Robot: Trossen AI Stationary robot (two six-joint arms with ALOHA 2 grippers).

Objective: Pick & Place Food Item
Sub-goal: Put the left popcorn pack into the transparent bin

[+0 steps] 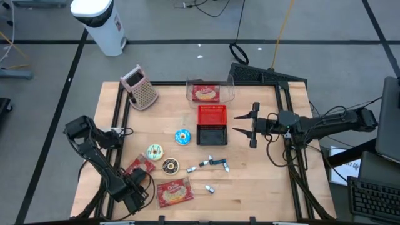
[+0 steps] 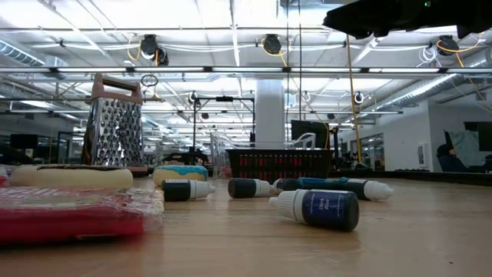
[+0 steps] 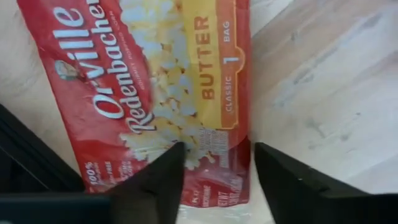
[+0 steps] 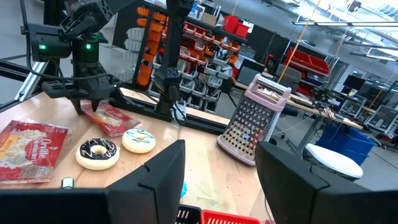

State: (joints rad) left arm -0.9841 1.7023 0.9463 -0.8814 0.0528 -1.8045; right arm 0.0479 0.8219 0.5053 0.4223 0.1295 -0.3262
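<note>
Target looks like the popcorn bag point(image 3: 168, 93), red Orville Redenbacher butter pack, lying flat on the table point(image 1: 262, 181) at lower left of the high view. The left gripper point(image 3: 217, 149) points down right over its near end. Fingers are apart, one over the printed edge and one over bare wood, and nothing is clamped yet.

To do the grasp well, my read: the bag is flat and slick, so the fingers need to reach the table surface and pinch the end seam or the edge rather than the middle of the pack. One finger should go under or against the edge. Squeeze firmly and lift slowly, since the wrap may slide out.

Around it:
- A second popcorn bag point(image 1: 173, 192) lies just right of the arm, near the bottom edge.
- A frosted donut point(image 1: 154, 151) and a chocolate donut point(image 1: 170, 165) sit close to the right of the target. A wide sweep could knock them.
- A blue donut point(image 1: 182, 136) is further up.
- Dropper bottles point(image 1: 212, 162) are scattered at centre.
- A red basket point(image 1: 211, 115) and black tray point(image 1: 211, 134) are mid-table, likely drop spots, though I cannot tell which.
- A clear container point(image 1: 209, 92) holding another red pack is above them.
- A grater point(image 1: 140, 87) stands upper left.

The right gripper point(image 1: 245, 125) waits at the right of the basket, level, jaws apart and empty, possibly in the lane to the basket.
</note>
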